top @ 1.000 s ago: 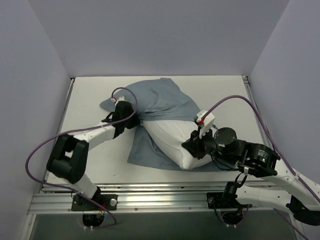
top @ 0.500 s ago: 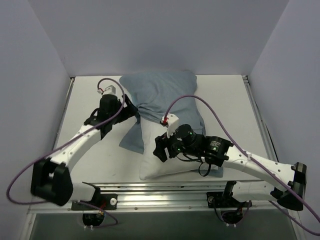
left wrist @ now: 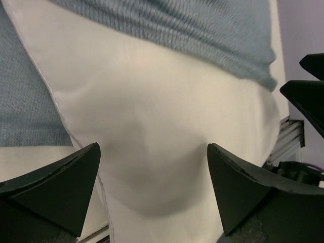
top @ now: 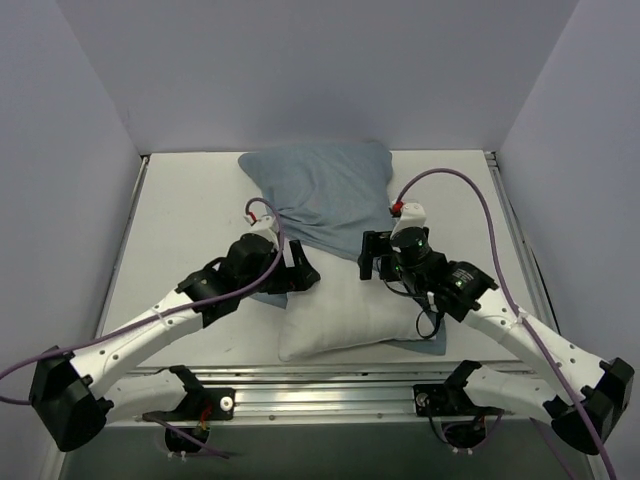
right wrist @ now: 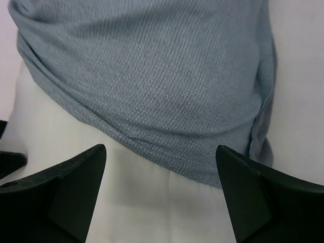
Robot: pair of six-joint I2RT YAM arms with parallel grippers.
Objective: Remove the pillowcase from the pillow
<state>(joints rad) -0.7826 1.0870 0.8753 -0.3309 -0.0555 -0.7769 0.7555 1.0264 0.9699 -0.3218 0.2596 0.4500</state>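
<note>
The grey-blue pillowcase lies at the back middle of the table and covers the far half of the white pillow, whose bare near half reaches the front edge. My left gripper hovers open over the pillow's left side, just below the case's hem. In the left wrist view the gripper straddles bare white pillow, with the pillowcase above. My right gripper is open at the hem; in its wrist view the gripper spans the pillowcase edge and the pillow. Neither holds anything.
Grey walls close in the white table on three sides. A metal rail runs along the near edge, right under the pillow's end. Purple cables loop above both wrists. A flap of the case sticks out beneath the pillow at right.
Both grippers have opened and let go of the fabric and pillow. The pillow turned lengthwise toward the front edge, and both arms came in over the case's hem.
</note>
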